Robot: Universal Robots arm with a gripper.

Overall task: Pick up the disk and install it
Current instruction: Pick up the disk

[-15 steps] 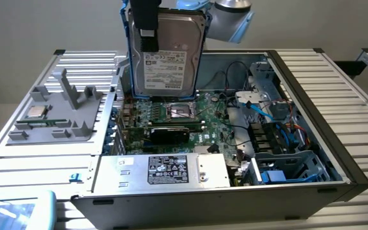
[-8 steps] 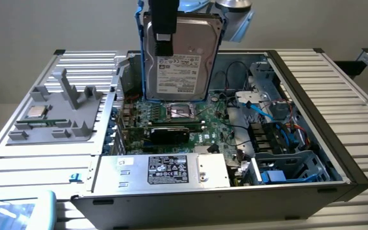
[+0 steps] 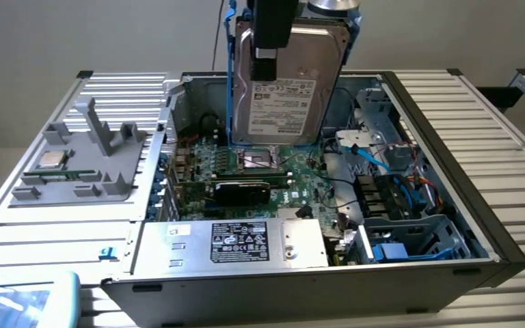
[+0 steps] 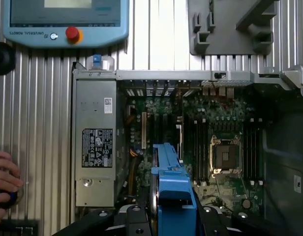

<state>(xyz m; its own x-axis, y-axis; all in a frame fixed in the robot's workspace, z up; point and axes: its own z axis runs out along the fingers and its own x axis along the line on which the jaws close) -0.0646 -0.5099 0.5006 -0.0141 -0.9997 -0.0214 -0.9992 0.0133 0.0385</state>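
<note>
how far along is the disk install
Done: the pick-up. The disk hangs upright in the air in its blue carrier. In hand: the gripper is shut on it, above the open computer case and its motherboard. Left: the install; the disk is not seated in the case yet.

The words UNIVERSAL ROBOTS stand in small dark letters on the pale blue rim of the teach pendant [image 4: 92, 35], just beside its red button [image 4: 72, 33], outside the computer case [image 4: 191, 74]. The white label [image 3: 283, 102] on the disk [image 3: 308, 48] above the case and the black label [image 3: 240, 241] on the power supply [image 3: 176, 249] inside the case carry rows of print and marks too small to read.
</note>
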